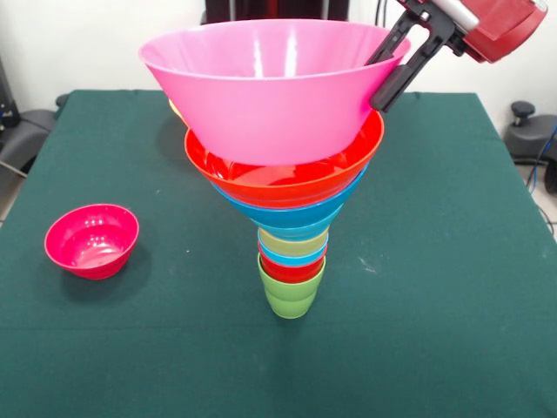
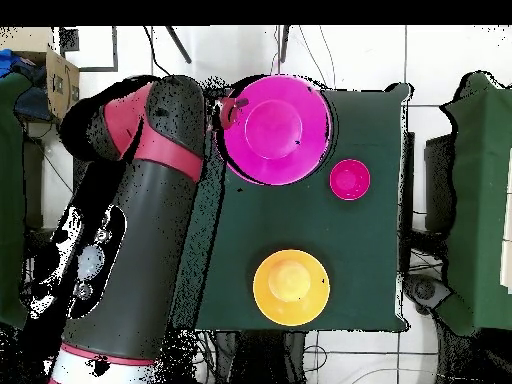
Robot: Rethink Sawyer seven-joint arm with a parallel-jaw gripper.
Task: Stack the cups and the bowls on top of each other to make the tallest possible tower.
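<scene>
We take the tower (image 1: pixel 291 222) as landmark, standing centrally on the green worktop (image 1: pixel 435 287). Its base is a lime green cup (image 1: pixel 291 292); above it sit nested cups, a blue bowl (image 1: pixel 296 212), a red-orange bowl (image 1: pixel 287 178) and the large pink bowl (image 1: pixel 265 87) on top. Left of the tower lies the small magenta bowl (image 1: pixel 91 240). Behind the tower we see the yellow-orange bowl (image 2: pixel 290 287). The end effector (image 1: pixel 396 70) straddles the pink bowl's far right rim, gripping it.
</scene>
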